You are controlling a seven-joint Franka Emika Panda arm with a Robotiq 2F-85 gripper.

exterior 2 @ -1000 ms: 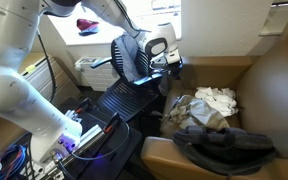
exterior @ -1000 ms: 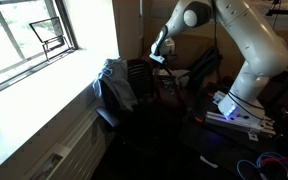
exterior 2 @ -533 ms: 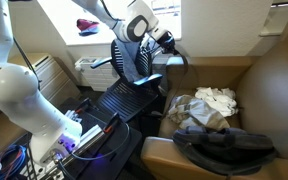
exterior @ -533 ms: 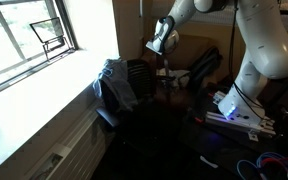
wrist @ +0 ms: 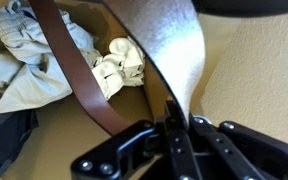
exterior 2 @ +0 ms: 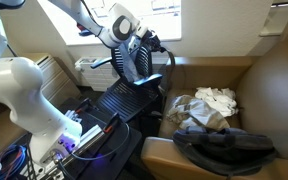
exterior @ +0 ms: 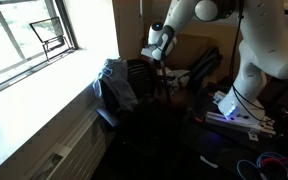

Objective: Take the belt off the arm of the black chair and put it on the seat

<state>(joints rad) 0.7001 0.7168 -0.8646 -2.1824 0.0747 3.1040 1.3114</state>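
Under end effector (wrist: 174,120), belt (wrist: 79,72) hangs lengthwise, approx. vertical.

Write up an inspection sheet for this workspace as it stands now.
Surface: the seat of the black chair is dark and in shadow; the belt is not on it.
Job's things: the belt, a brown strap, runs into the gripper and hangs beside the backrest.
Clutter: pale clothes and a dark bundle lie on the brown armchair; a grey garment is draped over the black chair.
Grippers: the gripper is shut on the belt, above the chair.
Cables: blue and red coils lie on the dark table near the robot base.
Surroundings: a bright window with a sill beside the chair.
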